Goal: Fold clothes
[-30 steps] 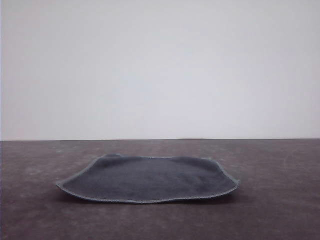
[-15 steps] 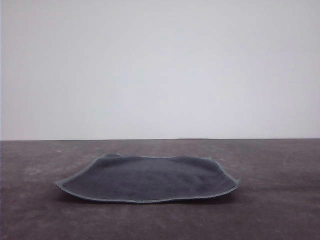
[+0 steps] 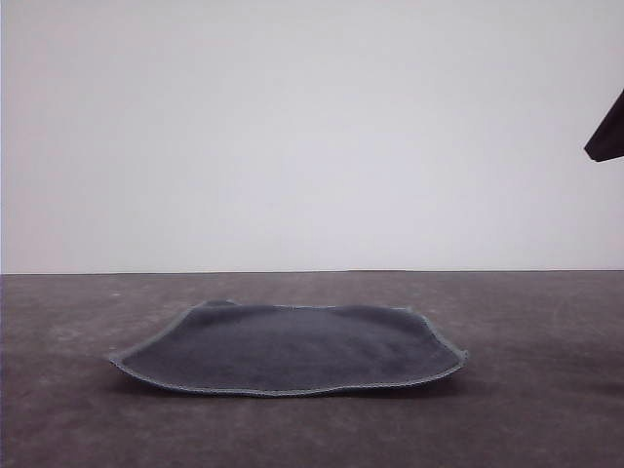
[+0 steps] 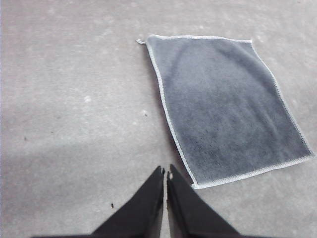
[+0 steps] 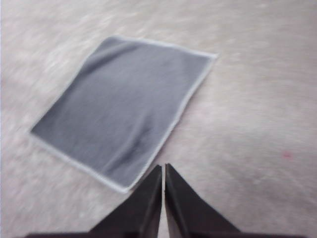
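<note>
Cloth (image 3: 290,349) lies flat on the table (image 3: 546,409), dark grey-blue face up, pale stitched edging all round, unfolded. Its far-left corner curls up slightly in the front view; the near edge is a bit wavy. Diff vs 0.5 s ago: a dark part has entered the front view at the upper right edge (image 3: 607,132), high above the table, on the right arm's side; can't tell which part it is. Cloth itself hasn't shifted. Left gripper (image 4: 165,172): jaws together, only a thin slit between the tips, holding nothing. It hangs over bare table, and the cloth's nearest corner sits just ahead of the tips and off to one side, not touching. Right gripper (image 5: 162,168): jaws likewise closed tip to tip, empty. The cloth's nearest corner lies just ahead of those tips, to the other side, apart from them. Right wrist picture is motion-blurred, so finer detail there is unreadable.
</note>
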